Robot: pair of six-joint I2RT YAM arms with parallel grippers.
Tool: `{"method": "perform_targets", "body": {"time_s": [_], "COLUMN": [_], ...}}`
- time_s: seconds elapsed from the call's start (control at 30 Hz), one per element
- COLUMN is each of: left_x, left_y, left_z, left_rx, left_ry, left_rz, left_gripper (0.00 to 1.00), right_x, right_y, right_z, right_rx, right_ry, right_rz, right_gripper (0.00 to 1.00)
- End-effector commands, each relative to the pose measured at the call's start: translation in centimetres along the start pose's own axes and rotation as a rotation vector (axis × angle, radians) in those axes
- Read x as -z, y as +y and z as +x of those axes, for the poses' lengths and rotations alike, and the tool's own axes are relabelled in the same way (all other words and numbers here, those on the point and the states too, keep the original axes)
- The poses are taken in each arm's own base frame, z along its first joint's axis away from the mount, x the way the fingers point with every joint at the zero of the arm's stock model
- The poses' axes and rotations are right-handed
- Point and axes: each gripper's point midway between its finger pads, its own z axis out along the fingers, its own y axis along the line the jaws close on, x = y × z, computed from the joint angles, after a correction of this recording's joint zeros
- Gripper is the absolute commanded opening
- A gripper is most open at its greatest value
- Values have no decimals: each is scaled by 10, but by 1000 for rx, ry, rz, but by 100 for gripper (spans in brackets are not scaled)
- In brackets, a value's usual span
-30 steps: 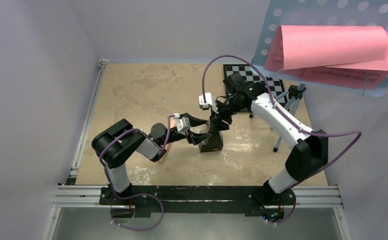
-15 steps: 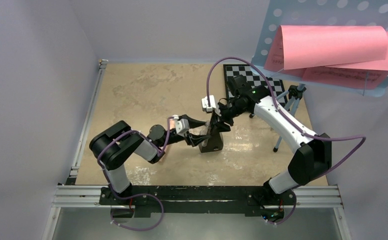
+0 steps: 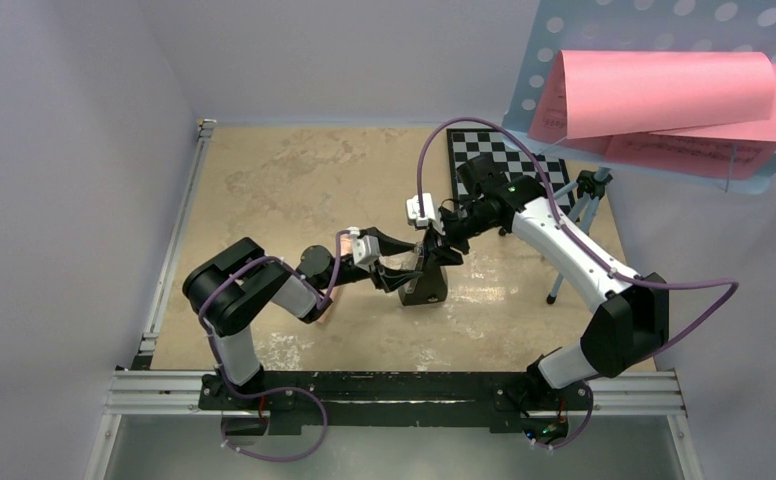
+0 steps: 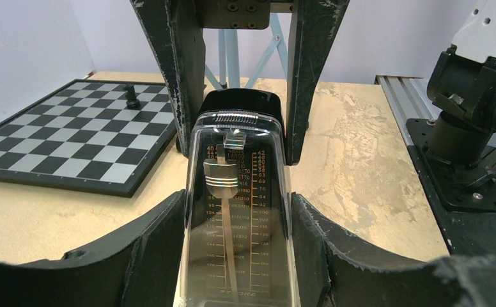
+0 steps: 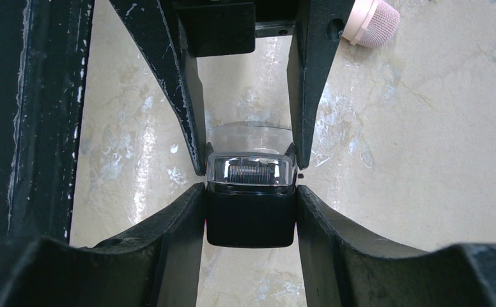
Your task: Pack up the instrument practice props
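While the music stand [image 3: 574, 25] rises at the far right of the counter [image 3: 294, 170], the metronome [image 3: 426, 285] sits upright mid-counter. My left end effector [image 4: 236, 214], about half open, clamps its clear cover, and my right end effector [image 5: 250, 198] grips its black top.

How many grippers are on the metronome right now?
2. The left gripper clamps the metronome across its clear-fronted body, lower down; the right gripper clamps its black top.
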Motion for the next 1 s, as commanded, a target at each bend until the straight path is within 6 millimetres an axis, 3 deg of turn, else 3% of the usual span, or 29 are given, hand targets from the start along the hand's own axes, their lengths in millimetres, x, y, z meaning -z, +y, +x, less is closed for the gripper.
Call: {"method": "perform_targets", "body": {"time_s": [0.0, 0.13, 0.43, 0.57, 0.7, 0.8, 0.97], "left_x": [9, 9, -2, -5, -11, -17, -11], "left_y": [-8, -7, -34, -30, -15, -6, -14], "left_z": [48, 67, 71, 84, 111, 116, 107], "left_rx": [85, 101, 103, 101, 105, 97, 82], "left_ry": [124, 202, 238, 297, 417, 444, 394], "left_rz": [23, 33, 222, 228, 160, 108, 119], "left_gripper": [0, 0, 0, 3, 0, 0, 28], "right_x": [-4, -2, -18, -23, -30, -34, -34], "right_y": [44, 42, 43, 41, 41, 37, 36], "right_z": [49, 40, 31, 23, 19, 17, 16], "right_rx": [-174, -167, -177, -172, -173, -184, -186], "right_ry": [189, 164, 114, 89, 77, 71, 67], "right_rz": [-149, -154, -178, -185, -192, -179, -167], "right_gripper": [0, 0, 0, 0, 0, 0, 0]}}
